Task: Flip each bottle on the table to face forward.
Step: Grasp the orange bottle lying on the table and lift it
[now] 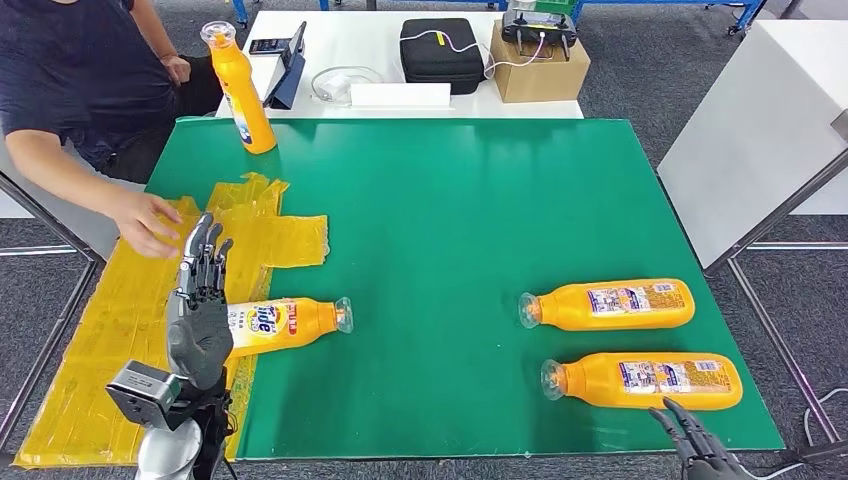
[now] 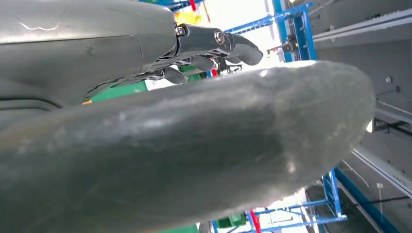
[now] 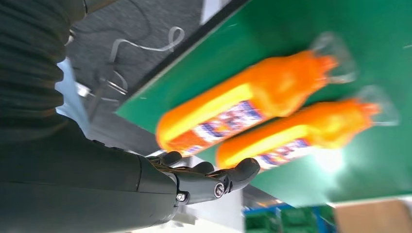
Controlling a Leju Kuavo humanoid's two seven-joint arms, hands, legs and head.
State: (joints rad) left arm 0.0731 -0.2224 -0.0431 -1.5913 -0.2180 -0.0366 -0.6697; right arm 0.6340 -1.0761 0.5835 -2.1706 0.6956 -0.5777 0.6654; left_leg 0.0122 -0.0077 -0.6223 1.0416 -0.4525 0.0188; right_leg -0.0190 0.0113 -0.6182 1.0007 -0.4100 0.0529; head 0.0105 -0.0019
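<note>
A smooth green table [image 1: 450,200] is seen, patched with crinkled yellow tape [image 1: 110,330] at lower left. Three glossy orange bottles are laid flat: one [image 1: 285,322] lower left, two [image 1: 610,304] [image 1: 645,380] lower right; a fourth [image 1: 240,90] stands upper left. The left hand [image 1: 203,290] is extended, holding nothing; the right hand [image 1: 695,448] is spread, empty.

On the green table [image 1: 450,200] three orange bottles lay on their sides: one [image 1: 285,324] just beside the left hand [image 1: 200,300], whose fingers were stretched out flat, and two on the right [image 1: 610,305] [image 1: 645,380] (labels up, caps pointing left). A fourth bottle [image 1: 240,90] stood upright at the far left corner. A person's hand [image 1: 145,222] was raised over the yellow sheet [image 1: 110,330]. The right hand [image 1: 695,445] hovered at the table's near edge.
</note>
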